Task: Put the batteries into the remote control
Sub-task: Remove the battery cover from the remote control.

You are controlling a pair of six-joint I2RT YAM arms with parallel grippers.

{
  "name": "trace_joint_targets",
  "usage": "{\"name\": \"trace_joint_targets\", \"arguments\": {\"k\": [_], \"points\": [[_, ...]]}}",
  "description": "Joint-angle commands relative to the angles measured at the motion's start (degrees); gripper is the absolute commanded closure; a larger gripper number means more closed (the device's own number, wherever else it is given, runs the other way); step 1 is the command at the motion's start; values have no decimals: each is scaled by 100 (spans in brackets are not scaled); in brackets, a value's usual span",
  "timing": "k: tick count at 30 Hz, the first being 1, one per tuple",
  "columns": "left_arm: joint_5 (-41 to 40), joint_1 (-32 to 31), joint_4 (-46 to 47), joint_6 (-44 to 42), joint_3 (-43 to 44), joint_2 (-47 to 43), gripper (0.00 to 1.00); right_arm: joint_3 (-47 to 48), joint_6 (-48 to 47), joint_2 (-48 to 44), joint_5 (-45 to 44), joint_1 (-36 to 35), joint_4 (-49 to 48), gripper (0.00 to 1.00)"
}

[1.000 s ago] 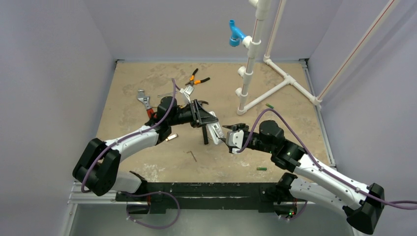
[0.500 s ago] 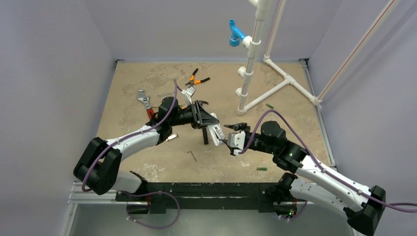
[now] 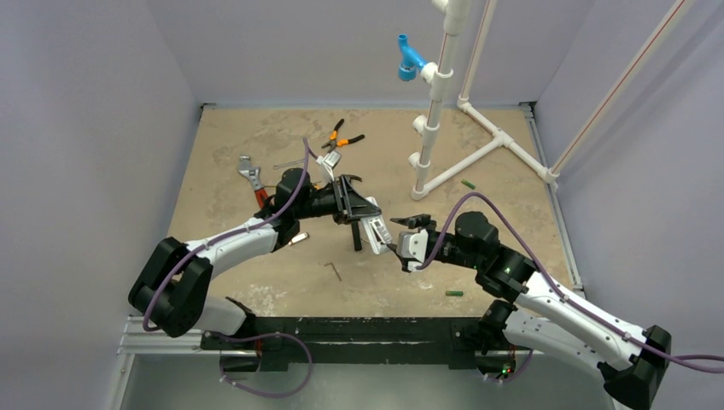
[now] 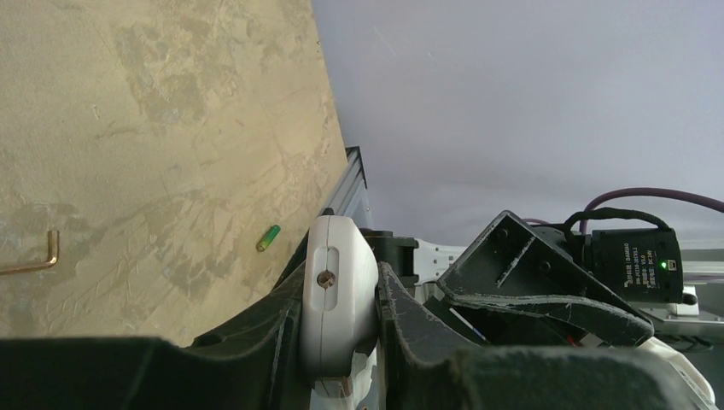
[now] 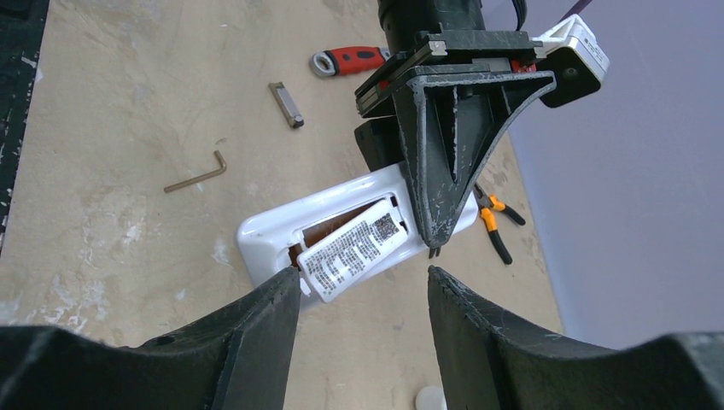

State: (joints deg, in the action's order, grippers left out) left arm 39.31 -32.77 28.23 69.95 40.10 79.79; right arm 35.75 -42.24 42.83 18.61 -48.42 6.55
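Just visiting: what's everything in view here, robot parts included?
remote control: one, white, held above the table, back cover ajar
batteries: two, green, on the table, near right and far right
hex key: one, brownish, on the table
pliers: one, orange handles, far side
wrench: one, silver, far left
red-handled tool: one, by the left arm
metal bar: one, silver, beside the left arm
pipe stand: one, white with blue fitting, far right
table: one, tan
left gripper: one, black, shut on the remote control
right gripper: one, black, open, facing the remote control
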Motion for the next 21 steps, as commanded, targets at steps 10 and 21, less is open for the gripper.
{"name": "trace_joint_targets", "arguments": {"k": [10, 21], "points": [[191, -27, 561, 207, 209, 68, 100, -45, 5, -77, 296, 11, -3, 45], [174, -27, 656, 246, 157, 80, 100, -64, 129, -188, 412, 18, -106, 44]]}}
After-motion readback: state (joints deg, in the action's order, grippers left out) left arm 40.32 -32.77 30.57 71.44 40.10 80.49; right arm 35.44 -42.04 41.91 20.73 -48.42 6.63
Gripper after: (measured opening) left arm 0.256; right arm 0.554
